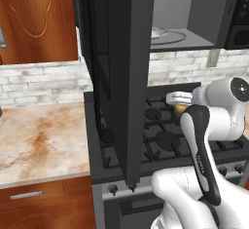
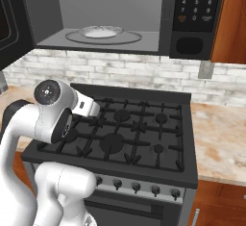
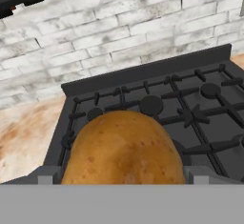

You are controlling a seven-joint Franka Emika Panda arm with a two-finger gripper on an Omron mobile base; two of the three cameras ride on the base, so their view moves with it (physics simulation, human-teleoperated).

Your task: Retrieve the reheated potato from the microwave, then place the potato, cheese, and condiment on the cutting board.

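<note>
The gripper [image 3: 123,180] stands nearly at its widest, yet the hand view shows the potato [image 3: 124,147] seated between its two fingertips, so the wide spread reads as a grip on the potato rather than empty jaws. In the left base view a sliver of the potato peeks out at the hand, above the near-left part of the black gas stove [image 2: 144,138]. Above the stove, the microwave [image 2: 192,18] hangs with its door [image 1: 121,77] swung open; the plate [image 2: 100,31] on its glass turntable lies bare. Retrieval therefore looks done. What remains, by my judgement: carrying the potato to the cutting board, then fetching cheese and condiment.
</note>
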